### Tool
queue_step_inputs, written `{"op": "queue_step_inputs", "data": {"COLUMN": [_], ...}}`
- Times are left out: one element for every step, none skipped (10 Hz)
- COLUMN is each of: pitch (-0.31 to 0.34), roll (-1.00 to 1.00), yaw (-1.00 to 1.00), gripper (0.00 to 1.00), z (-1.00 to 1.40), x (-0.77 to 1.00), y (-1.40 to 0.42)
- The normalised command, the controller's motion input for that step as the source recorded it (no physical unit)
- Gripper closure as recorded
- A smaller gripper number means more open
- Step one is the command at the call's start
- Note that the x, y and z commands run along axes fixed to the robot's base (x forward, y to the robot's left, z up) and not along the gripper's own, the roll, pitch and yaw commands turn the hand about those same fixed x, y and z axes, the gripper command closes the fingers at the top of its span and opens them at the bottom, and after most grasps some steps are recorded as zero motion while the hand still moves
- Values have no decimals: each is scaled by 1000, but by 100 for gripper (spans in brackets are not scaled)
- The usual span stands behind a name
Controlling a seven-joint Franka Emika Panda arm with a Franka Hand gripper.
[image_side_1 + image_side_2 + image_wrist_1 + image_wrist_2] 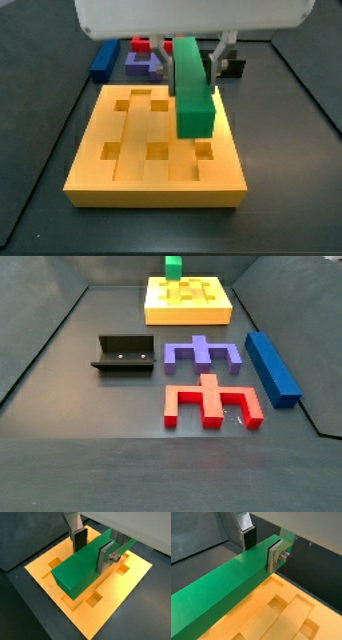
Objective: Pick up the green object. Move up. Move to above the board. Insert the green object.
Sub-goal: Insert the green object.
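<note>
Risk judged first: green object (79, 571) hung over the board (127, 594) without yet sitting in a groove; could catch on a ridge or jam if lowered skewed, could pivot in the grip since clamped near one end, not mid-length. Gripper (93, 547) above the board, jaws closed on the green object, silver fingers (276, 556) pressed against both long faces in both wrist views. Bar stuck out well beyond the fingers, tilted down in a side view (195, 85). Blue bar (271, 366), purple piece (202, 353), red piece (210, 400) and fixture (123, 354) on the bench, well apart from the board.
</note>
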Motion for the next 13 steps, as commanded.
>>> {"op": "queue_step_inputs", "data": {"pitch": [0, 0, 0, 0, 0, 0, 0, -54, -79, -106, -107, -116, -127], "roll": [360, 281, 274, 130, 71, 50, 0, 0, 10, 60, 47, 16, 0], "yaw": [80, 0, 14, 0, 0, 0, 0, 0, 0, 0, 0, 0, 0], "gripper": [100, 100, 100, 100, 100, 100, 100, 100, 100, 100, 100, 100, 100], "z": [-489, -437, -417, -391, -263, -134, 0, 0, -11, -154, -109, -140, -137], "x": [100, 40, 34, 69, 46, 20, -54, -397, -486, -460, -454, -397, -426], "y": [-149, -106, -97, -69, -63, -46, -17, 0, 0, 0, 0, 0, 0]}}
